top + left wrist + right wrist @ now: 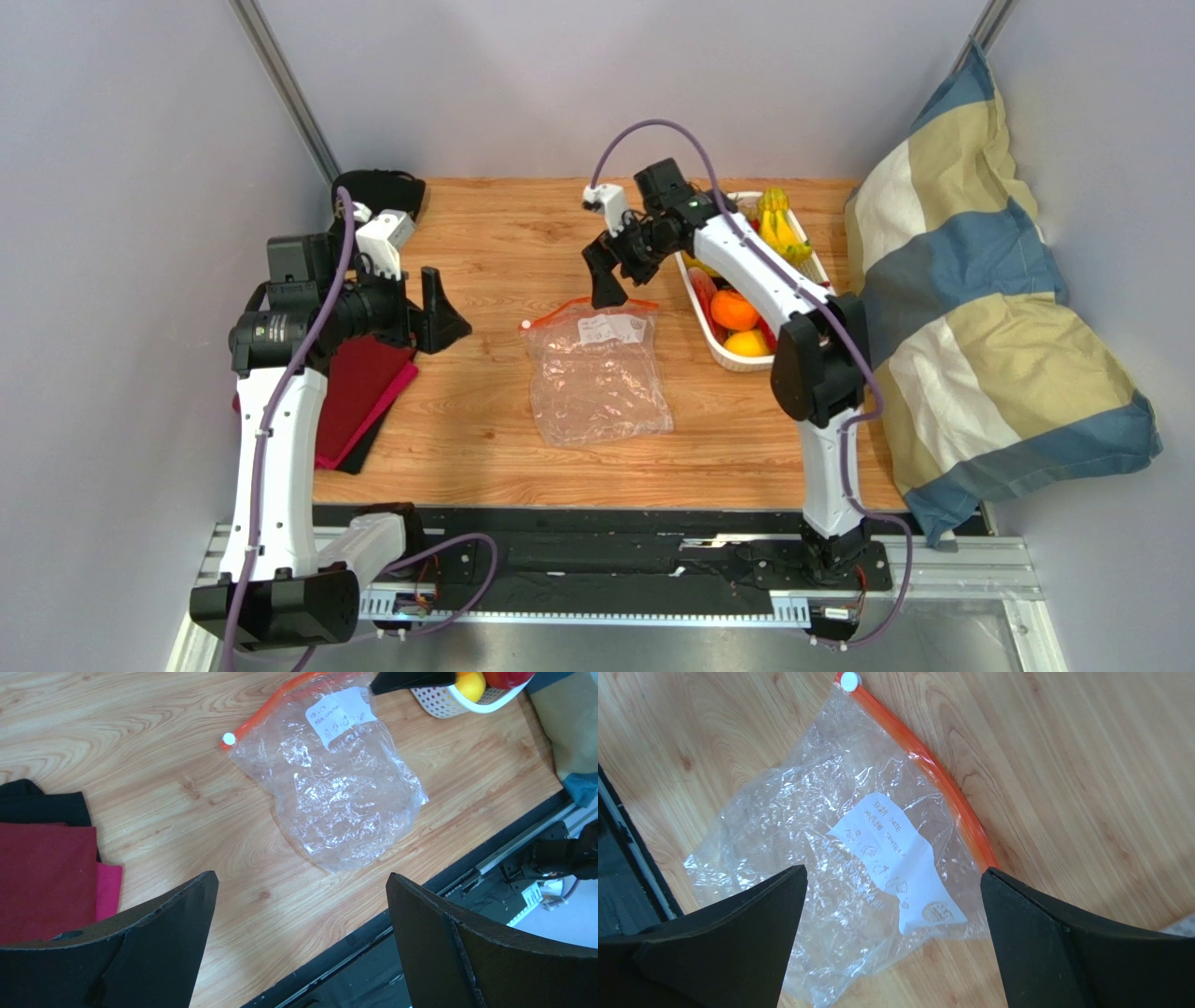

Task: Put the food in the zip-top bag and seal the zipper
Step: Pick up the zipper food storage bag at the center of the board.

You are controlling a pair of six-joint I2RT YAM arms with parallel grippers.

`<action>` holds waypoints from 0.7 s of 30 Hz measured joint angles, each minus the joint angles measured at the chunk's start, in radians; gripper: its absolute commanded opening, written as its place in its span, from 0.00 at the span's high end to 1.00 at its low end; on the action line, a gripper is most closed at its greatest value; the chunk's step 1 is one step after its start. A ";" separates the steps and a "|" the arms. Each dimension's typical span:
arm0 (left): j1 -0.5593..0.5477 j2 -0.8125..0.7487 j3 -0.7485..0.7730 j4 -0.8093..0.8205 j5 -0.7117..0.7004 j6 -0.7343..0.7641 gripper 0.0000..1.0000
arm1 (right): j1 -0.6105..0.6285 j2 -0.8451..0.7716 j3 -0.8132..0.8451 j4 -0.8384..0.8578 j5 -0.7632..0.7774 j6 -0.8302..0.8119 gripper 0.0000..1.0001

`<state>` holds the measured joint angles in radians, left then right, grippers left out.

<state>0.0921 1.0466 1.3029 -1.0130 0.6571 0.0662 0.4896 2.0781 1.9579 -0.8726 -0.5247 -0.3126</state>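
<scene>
The clear zip-top bag (601, 375) lies flat and empty on the wooden table; it also shows in the left wrist view (337, 791) and the right wrist view (808, 847). Its orange-red zipper (934, 777) runs along the far edge, with the white slider (849, 680) at the left end (528, 325). The food sits in a white lattice basket (699, 301): yellow bananas (779, 224), an orange (732, 308) and a red piece (505, 677). My right gripper (893, 870) is open and empty, hovering above the bag's top edge (606, 284). My left gripper (300, 876) is open and empty, left of the bag (446, 319).
Red and black cloths (358, 392) lie at the left under my left arm. A blue and beige pillow (982, 294) leans at the right. A black object (379, 189) lies at the back left. A black rail (491, 861) runs along the table's near edge.
</scene>
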 measured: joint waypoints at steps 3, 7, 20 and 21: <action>0.000 0.000 -0.006 0.001 0.021 0.000 0.01 | 0.014 0.077 0.010 0.003 -0.011 -0.040 0.01; 0.000 0.000 -0.018 0.000 0.037 -0.002 0.01 | 0.020 0.143 0.013 0.017 -0.027 -0.079 0.01; 0.000 0.013 -0.062 0.024 0.097 -0.042 0.01 | 0.042 0.198 0.017 0.072 -0.046 -0.151 0.00; 0.000 0.012 -0.067 0.030 0.102 -0.044 0.01 | 0.043 0.201 0.023 0.074 -0.047 -0.153 0.00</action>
<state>0.0921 1.0588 1.2362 -0.9829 0.7593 0.0223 0.5331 2.2795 1.9808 -0.7986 -0.5720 -0.4656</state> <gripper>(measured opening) 0.990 0.998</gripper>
